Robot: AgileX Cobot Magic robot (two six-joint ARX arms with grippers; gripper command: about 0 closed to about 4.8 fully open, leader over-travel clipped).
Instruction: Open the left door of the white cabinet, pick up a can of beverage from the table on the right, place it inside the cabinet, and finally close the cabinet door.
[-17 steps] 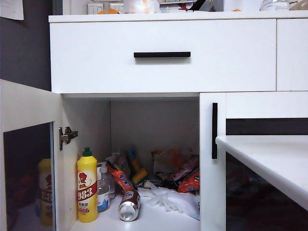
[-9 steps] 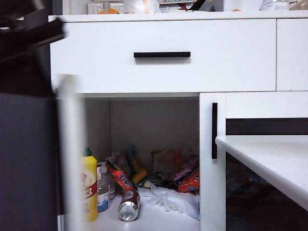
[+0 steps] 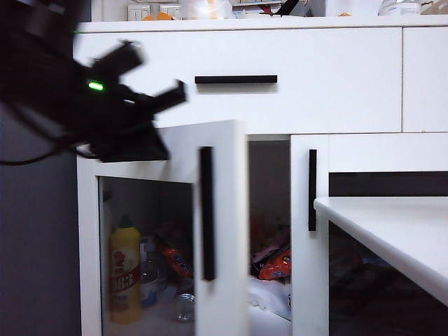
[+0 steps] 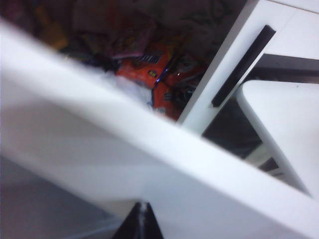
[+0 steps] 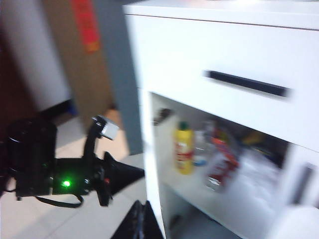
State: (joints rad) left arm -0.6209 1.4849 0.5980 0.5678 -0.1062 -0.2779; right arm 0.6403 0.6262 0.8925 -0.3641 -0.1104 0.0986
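Note:
The white cabinet (image 3: 238, 105) has its left door (image 3: 222, 210) swung partway across the opening, black handle (image 3: 206, 213) facing out. My left gripper (image 3: 175, 94), a blurred black shape, is by the door's upper frame. In the left wrist view the left gripper (image 4: 141, 206) is shut, with its tips against the door's white face (image 4: 149, 149). The can of beverage (image 3: 184, 306) lies on its side inside the cabinet, dim behind the glass, and shows as a red blur in the right wrist view (image 5: 218, 172). My right gripper (image 5: 142, 205) is shut and empty, back from the cabinet. The table (image 3: 392, 224) juts in at right.
A yellow bottle (image 3: 124, 280) stands inside at the left. Snack packets (image 4: 154, 74) and white plastic fill the back of the shelf. The twin right door (image 3: 309, 266) is closed, with its handle (image 3: 312, 189) showing. A drawer handle (image 3: 235, 79) sits above. The left arm (image 5: 65, 172) hangs over tiled floor.
The left arm has swept in from the left. The left door has swung from wide open to partway across the opening, now covering the bottle and can.

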